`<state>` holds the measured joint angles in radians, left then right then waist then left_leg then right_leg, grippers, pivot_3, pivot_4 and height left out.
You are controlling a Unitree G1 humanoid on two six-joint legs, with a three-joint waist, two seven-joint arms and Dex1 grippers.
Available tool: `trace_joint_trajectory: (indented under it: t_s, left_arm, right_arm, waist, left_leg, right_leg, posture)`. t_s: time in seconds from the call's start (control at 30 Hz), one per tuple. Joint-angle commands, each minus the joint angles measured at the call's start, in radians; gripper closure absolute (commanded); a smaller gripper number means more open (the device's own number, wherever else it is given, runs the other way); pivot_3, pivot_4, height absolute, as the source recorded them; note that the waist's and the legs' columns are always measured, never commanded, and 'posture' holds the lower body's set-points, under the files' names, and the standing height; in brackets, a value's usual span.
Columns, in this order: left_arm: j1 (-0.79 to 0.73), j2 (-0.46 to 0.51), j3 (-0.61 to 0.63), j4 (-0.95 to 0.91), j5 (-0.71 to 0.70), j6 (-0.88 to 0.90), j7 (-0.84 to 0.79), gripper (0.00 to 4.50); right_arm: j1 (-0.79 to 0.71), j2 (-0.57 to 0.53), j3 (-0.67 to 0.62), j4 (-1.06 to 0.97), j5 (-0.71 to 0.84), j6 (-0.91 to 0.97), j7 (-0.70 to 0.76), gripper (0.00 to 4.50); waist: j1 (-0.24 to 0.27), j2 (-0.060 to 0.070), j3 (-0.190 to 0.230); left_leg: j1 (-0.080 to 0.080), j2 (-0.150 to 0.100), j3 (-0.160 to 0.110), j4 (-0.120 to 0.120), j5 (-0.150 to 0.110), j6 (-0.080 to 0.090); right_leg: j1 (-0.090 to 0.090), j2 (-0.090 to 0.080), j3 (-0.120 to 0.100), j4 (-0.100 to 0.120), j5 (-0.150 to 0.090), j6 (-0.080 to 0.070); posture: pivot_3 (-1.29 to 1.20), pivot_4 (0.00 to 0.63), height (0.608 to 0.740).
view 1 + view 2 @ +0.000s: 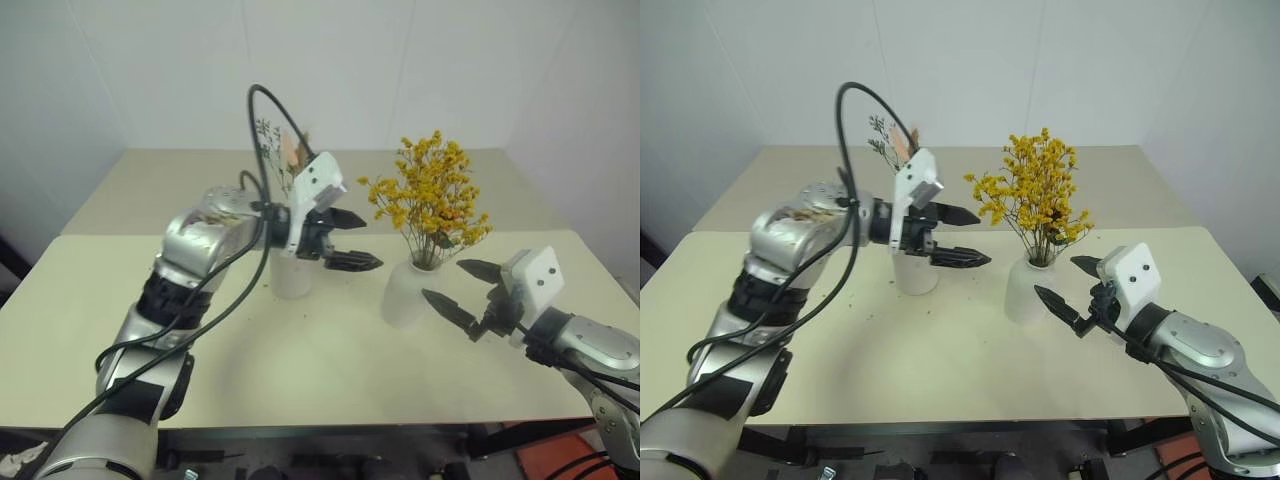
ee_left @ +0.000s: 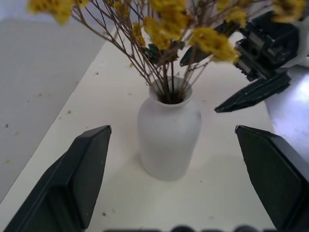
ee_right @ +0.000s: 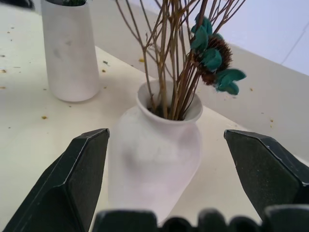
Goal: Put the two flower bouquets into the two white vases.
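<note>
The bushy yellow-orange bouquet (image 1: pixel 432 195) stands with its stems in the round narrow-necked white vase (image 1: pixel 405 292) at the table's middle right. A brown cone with teal leaves (image 3: pixel 212 53) sits among those stems. The slim bouquet (image 1: pixel 888 140) of grey-green sprigs and a pink plume rises from the tapered white vase (image 1: pixel 915 272), which stands to the left of the round one. My left gripper (image 1: pixel 352 240) hovers open and empty in front of the tapered vase's top, pointing at the round vase (image 2: pixel 169 135). Just right of the round vase (image 3: pixel 154 150), my right gripper (image 1: pixel 462 288) is open and empty.
The cream table (image 1: pixel 300 370) carries small crumbs of dried flower around the vases. A second table surface (image 1: pixel 180 185) adjoins behind it, and a white wall stands behind that. A black cable (image 1: pixel 262 130) loops up over my left wrist.
</note>
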<state>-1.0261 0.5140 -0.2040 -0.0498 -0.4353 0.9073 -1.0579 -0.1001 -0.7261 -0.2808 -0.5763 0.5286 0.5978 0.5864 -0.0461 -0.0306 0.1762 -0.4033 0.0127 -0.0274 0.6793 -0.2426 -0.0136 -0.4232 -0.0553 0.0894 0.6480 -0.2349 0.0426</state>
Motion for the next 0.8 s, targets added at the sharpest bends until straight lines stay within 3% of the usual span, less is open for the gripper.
trace_joint_trajectory:
  t_s: [0.03,0.27,0.47,0.8]
  left_arm:
    - [0.046,0.041,0.095,-0.132,-0.089,0.085,0.016,0.0]
    - [0.205,0.15,0.24,-0.267,-0.186,0.056,0.015,0.0]
    - [0.455,0.221,0.415,-0.348,-0.21,-0.08,0.013,0.0]
    - [0.702,0.304,0.564,-0.347,-0.228,-0.267,-0.058,0.0]
  right_arm:
    - [-0.012,-0.04,-0.069,-0.001,0.034,0.005,0.033,0.03]
    - [-0.042,-0.149,-0.096,0.103,0.074,0.025,0.154,0.03]
    - [0.001,-0.236,-0.162,0.143,0.094,0.004,0.285,0.03]
    - [0.018,-0.257,-0.214,0.135,0.129,0.0,0.39,0.03]
  waist:
    - [0.002,0.0,0.0]
    - [0.004,0.0,0.0]
    - [0.004,-0.001,0.0]
    - [0.009,-0.001,0.0]
  left_leg:
    - [0.0,0.0,0.0,0.0,0.0,0.0]
    - [0.001,0.0,0.0,0.0,0.0,0.0]
    - [0.003,0.001,0.001,-0.001,0.0,0.0]
    - [0.004,0.001,0.002,0.0,0.0,0.0]
  right_leg:
    - [0.0,0.0,0.0,0.0,0.0,0.0]
    - [0.001,0.0,0.0,0.0,0.0,0.0]
    - [0.002,0.0,0.0,-0.001,0.0,0.0]
    - [0.004,0.0,0.0,-0.001,0.0,0.0]
  posture:
    - [0.0,0.15,0.74]
    - [0.0,0.15,0.74]
    - [0.0,0.15,0.74]
    - [0.0,0.15,0.74]
